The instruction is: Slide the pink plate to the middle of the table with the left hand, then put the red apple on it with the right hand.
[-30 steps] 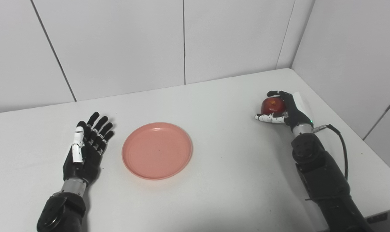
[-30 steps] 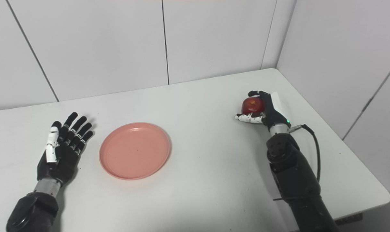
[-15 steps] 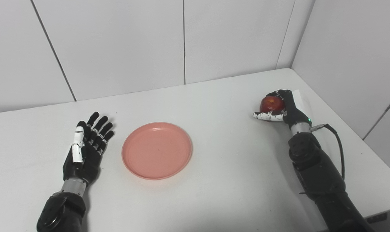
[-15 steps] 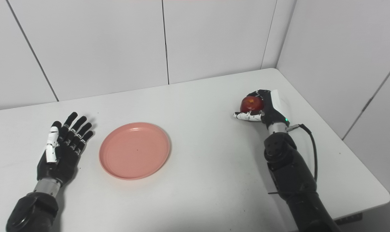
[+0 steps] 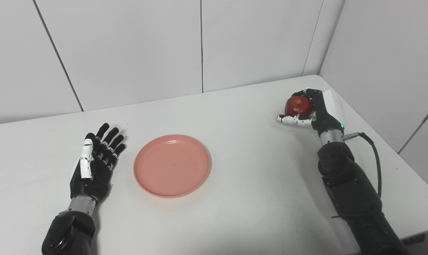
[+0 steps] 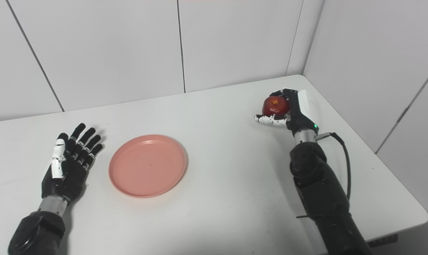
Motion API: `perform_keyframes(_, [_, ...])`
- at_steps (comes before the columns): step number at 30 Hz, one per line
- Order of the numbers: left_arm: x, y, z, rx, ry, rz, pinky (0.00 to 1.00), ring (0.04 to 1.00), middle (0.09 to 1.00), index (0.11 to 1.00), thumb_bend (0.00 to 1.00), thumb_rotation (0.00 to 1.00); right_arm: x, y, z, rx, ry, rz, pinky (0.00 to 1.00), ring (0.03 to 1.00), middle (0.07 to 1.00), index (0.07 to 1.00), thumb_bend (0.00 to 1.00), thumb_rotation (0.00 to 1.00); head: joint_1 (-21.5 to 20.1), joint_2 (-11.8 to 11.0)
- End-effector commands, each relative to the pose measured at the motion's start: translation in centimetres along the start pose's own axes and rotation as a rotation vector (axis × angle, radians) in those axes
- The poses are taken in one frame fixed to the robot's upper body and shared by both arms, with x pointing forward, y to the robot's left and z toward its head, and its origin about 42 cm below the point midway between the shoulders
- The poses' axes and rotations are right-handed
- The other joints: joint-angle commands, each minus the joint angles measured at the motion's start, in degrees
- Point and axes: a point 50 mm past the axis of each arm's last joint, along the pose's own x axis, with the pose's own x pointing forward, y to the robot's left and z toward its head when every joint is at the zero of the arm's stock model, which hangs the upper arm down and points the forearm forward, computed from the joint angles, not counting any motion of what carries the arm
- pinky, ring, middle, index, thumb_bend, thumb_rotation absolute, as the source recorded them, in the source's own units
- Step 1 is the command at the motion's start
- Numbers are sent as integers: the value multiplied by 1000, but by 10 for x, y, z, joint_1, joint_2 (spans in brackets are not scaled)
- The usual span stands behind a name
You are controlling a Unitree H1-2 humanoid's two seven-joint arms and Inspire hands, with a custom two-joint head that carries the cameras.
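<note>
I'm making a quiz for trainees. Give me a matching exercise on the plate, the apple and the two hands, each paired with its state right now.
Things:
1. plate
2. apple
3. left hand
4. right hand

States:
A. shut on the fruit
B. open, fingers spread, beside the plate
C. bare, on the table
D. held, near the far right corner

Pairs: 1-C, 2-D, 3-B, 4-A

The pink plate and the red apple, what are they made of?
The pink plate looks like plastic: one even matte colour, thin raised rim, only soft shine. The red apple, held in the right hand, has glossy red skin with a yellowish patch; whether it is real fruit or a plastic copy cannot be told.
</note>
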Motion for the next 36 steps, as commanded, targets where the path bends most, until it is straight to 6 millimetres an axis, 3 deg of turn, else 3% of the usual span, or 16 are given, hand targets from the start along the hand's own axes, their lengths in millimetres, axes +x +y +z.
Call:
perform_keyframes(1, [-7,3,-18,-9,91,34,930,912,916,912,377,1000,10,-15,30,11,-86,-54,401,478,518,486,514,137,3,-1])
perform_keyframes(11, [-6,-4,-20,4,96,38,928,913,916,905,383,1000,1,-9,81,51,-219,-19,378,458,501,485,514,134,28,-4])
perform_keyframes(36, [-5,-37,-25,5,89,52,908,896,900,890,379,1000,-18,71,176,165,-471,191,363,437,487,484,515,130,146,-10])
